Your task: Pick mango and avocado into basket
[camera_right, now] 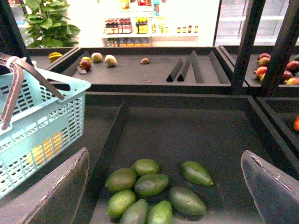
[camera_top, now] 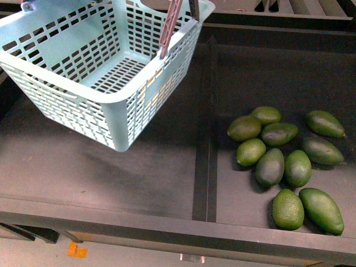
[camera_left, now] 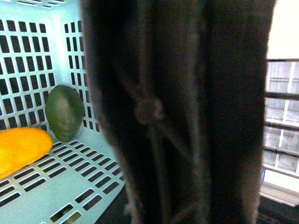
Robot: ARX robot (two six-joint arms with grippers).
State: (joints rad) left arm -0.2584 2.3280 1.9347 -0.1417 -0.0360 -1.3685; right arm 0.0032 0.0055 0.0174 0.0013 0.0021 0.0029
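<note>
The basket (camera_top: 83,61) is hanging tilted in the upper left of the front frame, apparently lifted clear of the dark table (camera_top: 139,167) by one of its brown handles (camera_top: 169,28). In the left wrist frame, the mango (camera_left: 21,149) is lying on the slotted basket floor at the lower left, with the avocado (camera_left: 64,113) standing just above it against the back wall, the two close together. Both task fruits seem to be sitting inside already.

The left tool cannot be made out in any frame: in its own wrist picture a dark blurred mass (camera_left: 187,112), probably the handle up close, is filling the centre, so I cannot tell whether the tool is clamped or spread, though the raised basket suggests something is carrying it.

The right tool (camera_right: 163,186) is standing wide open and holding nothing, its two fingers (camera_right: 60,196) showing at the lower corners of the right wrist frame. Below and ahead of it, low in the middle of that frame, the loose pile of avocados (camera_right: 149,184) is lying on the table, their long axes pointing many ways. The basket is sitting at the left edge of that frame, so the right arm is the nearer one to the pile and the left one to the basket. Any remaining move probably concerns the basket, not the fruit.
</note>
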